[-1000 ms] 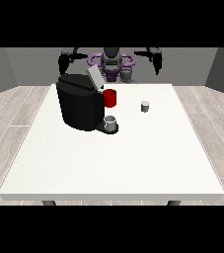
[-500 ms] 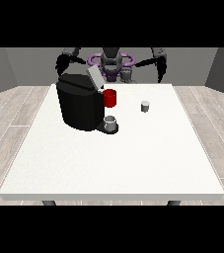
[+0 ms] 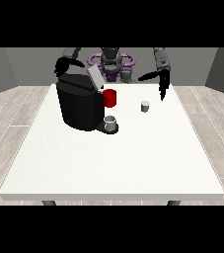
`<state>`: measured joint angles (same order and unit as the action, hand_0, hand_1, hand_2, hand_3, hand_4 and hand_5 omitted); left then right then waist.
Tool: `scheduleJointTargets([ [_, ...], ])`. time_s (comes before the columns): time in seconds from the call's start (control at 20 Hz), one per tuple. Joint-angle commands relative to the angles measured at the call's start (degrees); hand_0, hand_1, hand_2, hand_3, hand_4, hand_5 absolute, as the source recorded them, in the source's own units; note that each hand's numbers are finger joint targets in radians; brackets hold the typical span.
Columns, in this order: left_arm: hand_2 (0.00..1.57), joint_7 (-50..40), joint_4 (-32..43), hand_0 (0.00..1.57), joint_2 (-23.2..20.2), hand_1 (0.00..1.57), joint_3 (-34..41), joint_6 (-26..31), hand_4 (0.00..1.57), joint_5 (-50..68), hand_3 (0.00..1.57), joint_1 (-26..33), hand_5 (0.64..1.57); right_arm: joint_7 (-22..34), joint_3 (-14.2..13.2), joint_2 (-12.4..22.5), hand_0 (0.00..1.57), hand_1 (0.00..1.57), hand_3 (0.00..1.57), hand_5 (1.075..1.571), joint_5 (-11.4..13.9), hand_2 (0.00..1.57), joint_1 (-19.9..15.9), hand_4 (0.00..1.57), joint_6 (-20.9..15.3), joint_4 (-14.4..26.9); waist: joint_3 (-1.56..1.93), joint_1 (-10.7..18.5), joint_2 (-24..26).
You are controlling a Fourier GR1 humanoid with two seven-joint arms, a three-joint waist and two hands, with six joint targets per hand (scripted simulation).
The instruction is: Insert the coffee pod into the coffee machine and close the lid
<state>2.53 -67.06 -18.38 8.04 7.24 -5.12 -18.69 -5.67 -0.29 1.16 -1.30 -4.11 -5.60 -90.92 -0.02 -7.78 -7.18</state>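
A small grey coffee pod (image 3: 144,106) stands on the white table (image 3: 113,158) at the back right. The black coffee machine (image 3: 80,104) sits at the back left with its grey lid (image 3: 94,77) raised and a grey cup (image 3: 111,122) on its tray. The hand at the view's right (image 3: 162,83) hangs in the air above and to the right of the pod, fingers straight and pointing down, thumb spread. The hand at the view's left (image 3: 61,65) is raised behind the machine's top, mostly visible.
The machine's red pod holder is fixed at its right side, above the grey cup. The robot's purple and grey torso (image 3: 111,63) is behind the table's far edge. Wood floor surrounds the table.
The hand at the view's right has come down and forward towards the pod. The hand at the view's left has barely shifted. Pod, machine and lid are unmoved.
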Motion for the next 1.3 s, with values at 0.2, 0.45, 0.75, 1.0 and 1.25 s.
scheduleJointTargets([
  [0.2, 0.0, 2.0, 13.1, 0.0, -4.0, 0.0, 1.8, 0.3, 0.0, -3.6, 0.0, -7.6, 1.571, 1.3, 1.3, -0.4, 0.0, 0.0, 0.0, 1.571, 1.5, 0.0, -2.9, 0.34, -1.2, 0.9, 0.0, -1.1, -3.3],
  [0.45, 0.11, 1.4, 13.5, 0.0, 0.9, 0.0, -4.5, -3.2, 0.0, -10.1, 0.0, -6.8, 1.571, 2.8, -2.6, 1.6, 0.0, 0.0, 0.0, 1.571, 0.0, 0.0, -5.5, 0.37, -1.0, 7.0, 0.02, 1.0, -1.8],
  [0.75, 0.61, 1.1, 18.4, 0.45, -1.3, 0.45, -3.2, -3.4, 0.0, -12.3, 0.3, -12.0, 1.571, 1.4, -3.4, 1.9, 0.0, 0.0, 0.0, 1.571, 2.0, 0.0, -9.4, 0.42, -2.8, 11.3, 0.02, 1.6, -3.9],
  [1.0, 0.74, 4.5, 23.3, 0.62, -0.4, 0.62, -6.0, -6.4, 0.0, -17.5, 0.48, -9.9, 1.571, 5.2, 0.0, -0.7, 0.0, 0.0, 0.0, 1.571, 4.9, 0.0, -8.3, 0.41, -6.1, 9.2, 0.0, 1.0, -2.7],
  [1.25, 0.7, 8.0, 26.4, 0.57, -3.9, 0.57, -6.0, -7.1, 0.0, -20.5, 0.41, -11.3, 1.571, -0.4, -1.1, 0.3, 0.0, 0.0, 0.0, 1.571, 2.1, 0.0, -6.7, 0.39, -2.0, 10.2, 0.01, -0.7, -5.3],
])
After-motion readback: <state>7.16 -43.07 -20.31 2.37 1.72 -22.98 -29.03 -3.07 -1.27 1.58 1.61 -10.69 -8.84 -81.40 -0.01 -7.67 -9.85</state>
